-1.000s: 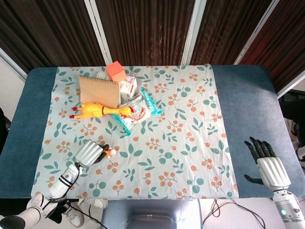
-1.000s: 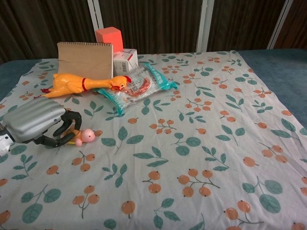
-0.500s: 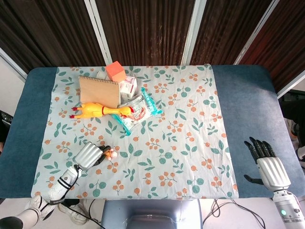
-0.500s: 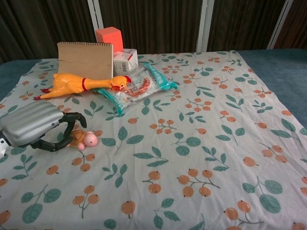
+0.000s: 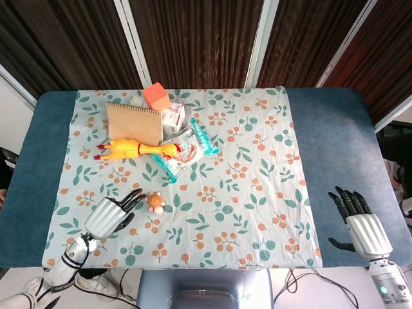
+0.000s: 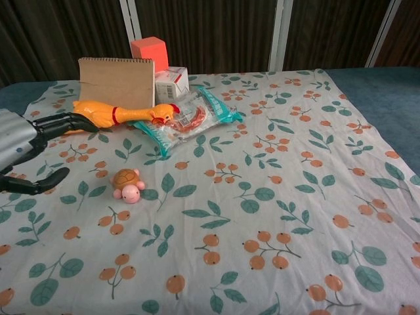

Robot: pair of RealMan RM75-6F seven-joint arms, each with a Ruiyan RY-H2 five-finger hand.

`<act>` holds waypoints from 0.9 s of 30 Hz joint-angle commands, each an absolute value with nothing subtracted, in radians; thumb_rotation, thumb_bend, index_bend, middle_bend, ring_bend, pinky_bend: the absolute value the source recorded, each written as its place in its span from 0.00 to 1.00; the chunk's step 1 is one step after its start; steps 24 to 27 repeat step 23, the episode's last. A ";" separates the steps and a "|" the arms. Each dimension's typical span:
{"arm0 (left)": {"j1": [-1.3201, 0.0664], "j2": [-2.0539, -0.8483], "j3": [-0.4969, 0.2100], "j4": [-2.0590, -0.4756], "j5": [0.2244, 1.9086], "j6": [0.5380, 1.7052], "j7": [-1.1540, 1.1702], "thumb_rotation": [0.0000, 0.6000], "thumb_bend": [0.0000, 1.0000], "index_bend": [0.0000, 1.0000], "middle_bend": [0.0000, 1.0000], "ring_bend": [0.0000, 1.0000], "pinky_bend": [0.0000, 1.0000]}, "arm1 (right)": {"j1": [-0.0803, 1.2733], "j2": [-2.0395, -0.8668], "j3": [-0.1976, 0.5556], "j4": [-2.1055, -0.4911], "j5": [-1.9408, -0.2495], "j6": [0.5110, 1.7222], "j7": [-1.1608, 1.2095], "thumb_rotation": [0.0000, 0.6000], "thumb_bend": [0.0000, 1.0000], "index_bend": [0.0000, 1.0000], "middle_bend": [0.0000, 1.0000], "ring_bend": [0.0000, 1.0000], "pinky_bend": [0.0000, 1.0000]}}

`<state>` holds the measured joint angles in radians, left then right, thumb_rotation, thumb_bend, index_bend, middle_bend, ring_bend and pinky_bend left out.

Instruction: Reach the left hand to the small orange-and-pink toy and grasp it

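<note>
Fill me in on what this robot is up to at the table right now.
The left hand is open with its fingers spread, hovering just left of the small orange-and-pink toy, which lies alone on the floral cloth, not held. The right hand hovers open over the blue table edge, far from everything. A rubber chicken, a notebook, a snack packet, a small box and an orange block sit untouched at the back.

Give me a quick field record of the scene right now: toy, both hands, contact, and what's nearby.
toy: small orange-and-pink toy lying on the floral cloth, free
left hand: left hand open, fingers spread, beside the toy
contact: none, clear gap
right hand: right hand open, hovering over the table's right side
nearby: rubber chicken, notebook, snack packet
grasp: not yet made
</note>
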<state>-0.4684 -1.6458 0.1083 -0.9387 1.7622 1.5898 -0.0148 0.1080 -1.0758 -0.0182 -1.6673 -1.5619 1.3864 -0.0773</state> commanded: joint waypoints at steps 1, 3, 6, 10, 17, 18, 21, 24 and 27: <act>-0.325 -1.425 0.159 -1.272 1.706 1.669 0.069 1.00 0.42 0.13 0.13 0.36 0.57 | 0.106 -1.075 -0.025 -1.671 -1.573 1.390 -0.079 1.00 0.18 0.00 0.00 0.00 0.00; -0.254 -1.316 0.206 -1.440 1.663 1.679 0.104 1.00 0.42 0.07 0.06 0.11 0.33 | 0.105 -1.077 -0.029 -1.674 -1.584 1.392 -0.083 1.00 0.18 0.00 0.00 0.00 0.00; -0.154 -1.248 0.240 -1.510 1.677 1.799 0.065 1.00 0.42 0.02 0.02 0.01 0.21 | 0.104 -1.083 -0.036 -1.677 -1.595 1.392 -0.096 1.00 0.18 0.00 0.00 0.00 0.00; -0.081 -1.241 0.228 -1.429 1.691 1.897 -0.043 1.00 0.42 0.01 0.03 0.00 0.18 | 0.105 -1.091 -0.038 -1.682 -1.596 1.386 -0.109 1.00 0.18 0.00 0.00 0.00 0.00; -0.068 -1.216 0.177 -1.428 1.599 1.797 -0.064 1.00 0.41 0.00 0.02 0.00 0.17 | 0.102 -1.104 -0.028 -1.684 -1.568 1.384 -0.137 1.00 0.18 0.00 0.00 0.00 0.00; -0.068 -1.209 0.176 -1.438 1.595 1.783 -0.064 1.00 0.41 0.00 0.02 0.00 0.17 | 0.103 -1.106 -0.026 -1.683 -1.566 1.383 -0.140 1.00 0.18 0.00 0.00 0.00 0.00; -0.064 -1.201 0.156 -1.454 1.590 1.774 -0.041 1.00 0.41 0.00 0.01 0.00 0.17 | 0.105 -1.113 -0.024 -1.679 -1.559 1.377 -0.148 1.00 0.18 0.00 0.00 0.00 0.00; -0.057 -1.203 0.145 -1.450 1.604 1.784 -0.043 1.00 0.41 0.00 0.01 0.00 0.17 | 0.108 -1.116 -0.023 -1.675 -1.554 1.370 -0.153 1.00 0.18 0.00 0.00 0.00 0.00; -0.057 -1.203 0.145 -1.450 1.604 1.784 -0.043 1.00 0.41 0.00 0.01 0.00 0.17 | 0.108 -1.116 -0.023 -1.675 -1.554 1.370 -0.153 1.00 0.18 0.00 0.00 0.00 0.00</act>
